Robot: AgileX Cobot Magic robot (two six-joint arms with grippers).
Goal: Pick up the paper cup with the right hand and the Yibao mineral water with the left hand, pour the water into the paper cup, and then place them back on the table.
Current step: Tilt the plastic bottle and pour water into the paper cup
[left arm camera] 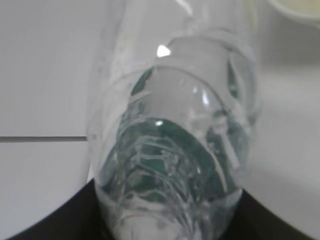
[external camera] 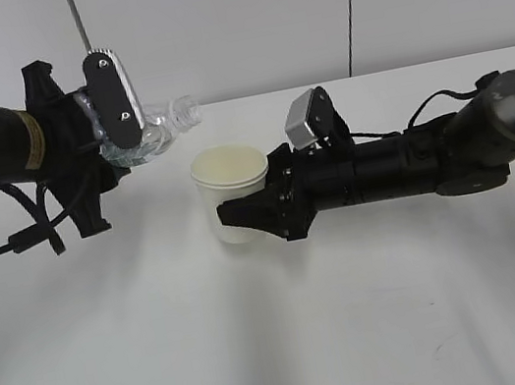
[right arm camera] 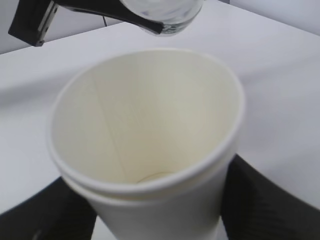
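Your left gripper (external camera: 116, 128) is clenched on the Yibao mineral water (external camera: 152, 131), held in the air to the upper left of the paper cup (external camera: 233, 197) and tipped nearly level, its open mouth pointing right toward the cup but short of the rim. Your right gripper (external camera: 256, 215) is clamped around the cup's lower wall, holding it upright at about the middle of the table (external camera: 295, 345); whether its base is touching the surface or just clear of it, you cannot tell here. From the right wrist view the cup's inside looks dry, so the pour has likely not begun. To do this step well, bring the bottle's mouth right until it sits over the middle of the cup's opening, then roll the wrist slowly so the stream starts thin. Keep the cup level and steady, without squeezing, since thin paper walls will probably buckle. Watch the mouth, not the bottle's body: a hasty tilt could send water over the near rim.
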